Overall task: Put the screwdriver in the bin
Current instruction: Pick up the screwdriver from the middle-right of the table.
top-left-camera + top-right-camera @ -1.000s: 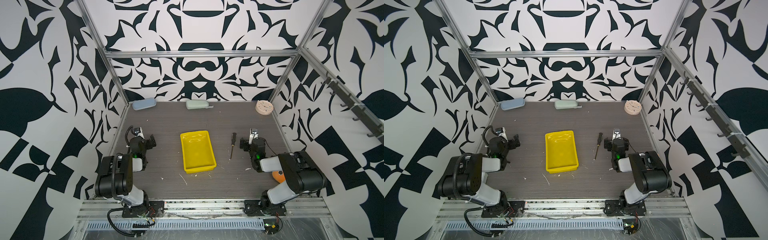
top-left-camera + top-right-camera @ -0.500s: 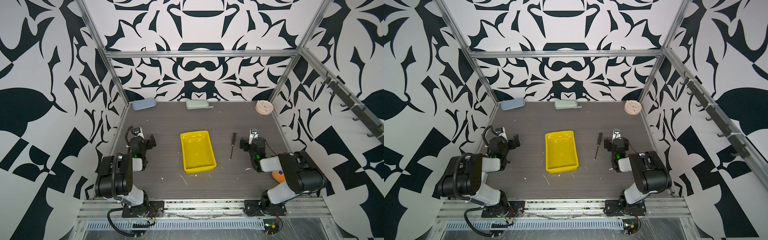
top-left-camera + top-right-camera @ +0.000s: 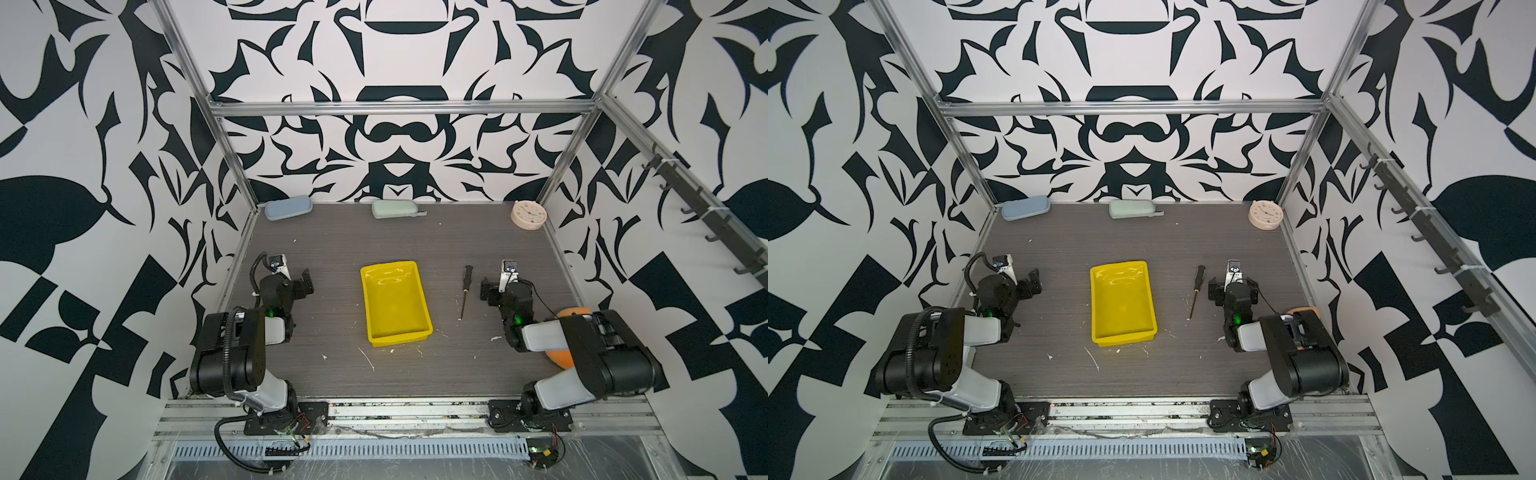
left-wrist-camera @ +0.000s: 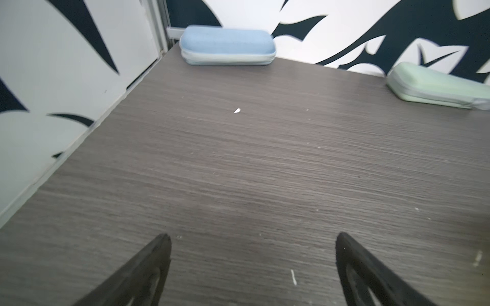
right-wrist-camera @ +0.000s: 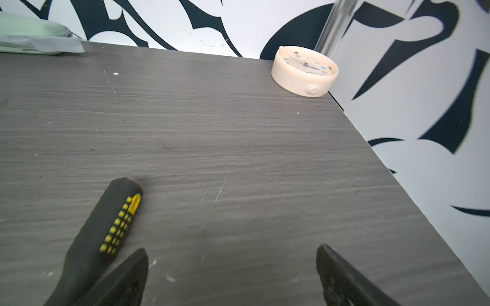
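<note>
Top views: screwdriver (image 3: pixel 466 288) lengthwise, handle rearward

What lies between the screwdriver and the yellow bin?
Nothing: in both top views only bare table separates the screwdriver from the yellow bin; the screwdriver lies apart from the bin's rim.

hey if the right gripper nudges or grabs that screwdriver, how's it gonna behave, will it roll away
The screwdriver lies flat on the smooth table, and its handle looks round, so a sideways nudge would probably roll it. It seems stiff and light. The studded handle should grip better than the thin shaft.
</note>
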Robot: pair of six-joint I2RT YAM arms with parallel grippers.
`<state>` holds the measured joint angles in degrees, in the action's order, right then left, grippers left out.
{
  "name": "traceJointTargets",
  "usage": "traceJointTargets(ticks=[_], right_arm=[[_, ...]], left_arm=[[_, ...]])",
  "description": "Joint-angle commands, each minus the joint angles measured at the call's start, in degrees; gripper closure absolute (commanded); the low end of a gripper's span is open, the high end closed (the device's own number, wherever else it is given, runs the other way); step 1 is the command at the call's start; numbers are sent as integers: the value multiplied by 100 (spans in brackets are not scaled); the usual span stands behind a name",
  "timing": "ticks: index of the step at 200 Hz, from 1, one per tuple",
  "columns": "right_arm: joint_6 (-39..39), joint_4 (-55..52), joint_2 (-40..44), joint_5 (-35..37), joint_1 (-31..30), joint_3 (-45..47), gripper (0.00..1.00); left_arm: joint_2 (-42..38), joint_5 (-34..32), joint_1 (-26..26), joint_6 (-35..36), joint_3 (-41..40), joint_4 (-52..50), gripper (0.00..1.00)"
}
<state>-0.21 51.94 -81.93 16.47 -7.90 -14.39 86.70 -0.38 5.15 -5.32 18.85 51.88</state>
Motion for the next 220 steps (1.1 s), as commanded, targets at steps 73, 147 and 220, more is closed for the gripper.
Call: traceJointTargets(ticks=[73, 147, 220], right_arm=[[4352, -5382, 3132, 1085, 323, -1329, 0], [3460, -7244, 636, 356, -97, -3512, 0], [3580, -6674, -997, -1487, -379, -4197, 27]], left_arm=[[-2588, -1118, -40, -2061, 2244, -6273, 1], [-2039, -1129, -42, -2185, 2672, -6793, 1], [-1774, -635, -40, -2094, 2719, -6669, 1]])
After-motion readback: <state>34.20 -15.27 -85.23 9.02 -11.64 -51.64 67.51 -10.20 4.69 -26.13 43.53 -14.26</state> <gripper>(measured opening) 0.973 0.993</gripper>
